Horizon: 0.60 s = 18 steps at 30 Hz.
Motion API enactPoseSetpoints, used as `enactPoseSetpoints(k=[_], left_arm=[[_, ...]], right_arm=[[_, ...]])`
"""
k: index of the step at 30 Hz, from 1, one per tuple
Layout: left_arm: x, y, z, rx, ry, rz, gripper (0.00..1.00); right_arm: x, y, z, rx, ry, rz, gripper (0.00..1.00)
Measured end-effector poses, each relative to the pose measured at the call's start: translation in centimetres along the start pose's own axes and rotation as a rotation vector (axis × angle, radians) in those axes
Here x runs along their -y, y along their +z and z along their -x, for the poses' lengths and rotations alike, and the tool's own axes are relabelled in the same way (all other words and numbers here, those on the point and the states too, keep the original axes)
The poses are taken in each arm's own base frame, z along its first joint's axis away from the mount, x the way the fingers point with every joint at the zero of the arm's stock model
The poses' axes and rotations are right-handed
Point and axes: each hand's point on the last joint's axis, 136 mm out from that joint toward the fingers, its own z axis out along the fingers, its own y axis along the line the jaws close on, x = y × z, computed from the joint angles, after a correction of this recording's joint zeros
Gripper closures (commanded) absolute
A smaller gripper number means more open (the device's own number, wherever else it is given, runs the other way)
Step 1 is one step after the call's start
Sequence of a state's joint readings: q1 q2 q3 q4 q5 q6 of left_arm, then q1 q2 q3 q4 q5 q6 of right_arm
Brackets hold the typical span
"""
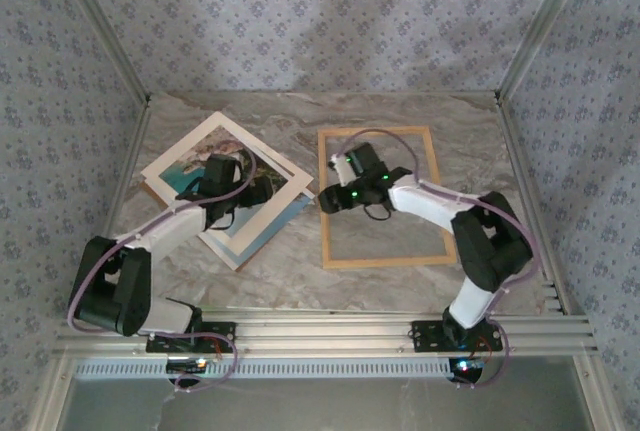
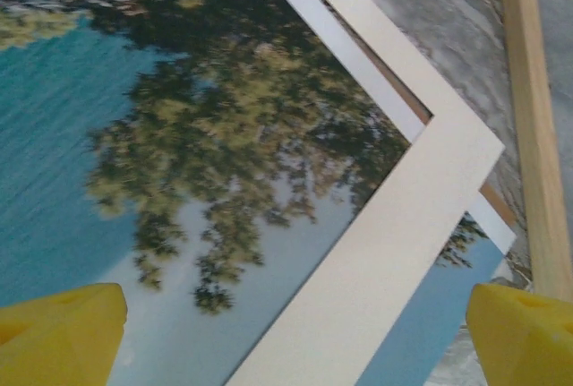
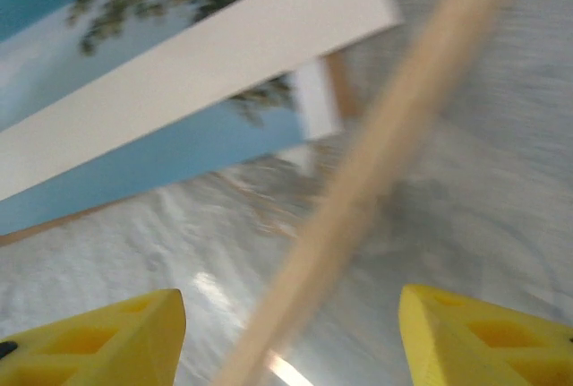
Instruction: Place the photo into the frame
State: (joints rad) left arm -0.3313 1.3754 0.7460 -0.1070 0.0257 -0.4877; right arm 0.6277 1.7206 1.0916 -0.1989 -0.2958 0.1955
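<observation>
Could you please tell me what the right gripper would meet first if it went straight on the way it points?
Probably the frame, whose wooden rail crosses between the open jaws of the right gripper; the view is blurred, so possibly the table beside it.

Two white-and-black arms, lilac cables
Left arm (image 1: 170,226) and right arm (image 1: 425,201) have black joints and white links; green lights dot the right wrist; fingertips (image 2: 63,332) are yellow.

A grey marbled table (image 1: 420,111) stood walled on three sides by wallpaper (image 1: 320,11) in a small bluish floral pattern. Slanting metal posts (image 1: 100,31) marked the back corners. A ribbed aluminium rail (image 1: 330,334) ran along the near edge.
</observation>
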Motion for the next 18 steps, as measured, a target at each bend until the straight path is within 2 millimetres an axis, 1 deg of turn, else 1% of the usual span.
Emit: enactPoseSetpoints(k=[2,3,5,7,10,12,15,18], left_arm=[[-0.5,-0.3,0.4,0.013,-0.013,0.017,0.03],[-0.7,-0.5,0.5,0.018,-0.020,0.020,0.03],[-1.0,-0.8,0.9,0.030,-0.035,0.028,0.03],[-1.2,-1.0,1.2,0.040,-0.047,0.029,0.03],[-1.4,-1.1,1.4,0.046,-0.058,0.032,0.03],[-1.4,-1.1,1.4,0.046,-0.060,0.032,0.03],[-1.4,-1.1,1.4,0.046,-0.060,0.032,0.03],[-1.4,-1.1,1.4,0.046,-0.060,0.031,0.03]], right_arm=[[-2.1,1.7,0.1,-0.011,-0.018,0.047,0.37],[-2.7,2.2,0.1,-0.016,-0.020,0.059,0.37],[-3.6,3.5,0.1,-0.031,-0.020,0.076,0.39],[-3.9,4.7,0.1,-0.044,-0.013,0.081,0.40],[-3.7,5.9,-0.3,-0.067,0.004,0.072,0.41],[-3.3,6.4,-0.7,-0.085,0.013,0.051,0.41],[-2.8,6.3,-0.7,-0.097,0.018,0.022,0.42],[-1.9,6.1,-0.9,-0.116,0.032,-0.015,0.42]])
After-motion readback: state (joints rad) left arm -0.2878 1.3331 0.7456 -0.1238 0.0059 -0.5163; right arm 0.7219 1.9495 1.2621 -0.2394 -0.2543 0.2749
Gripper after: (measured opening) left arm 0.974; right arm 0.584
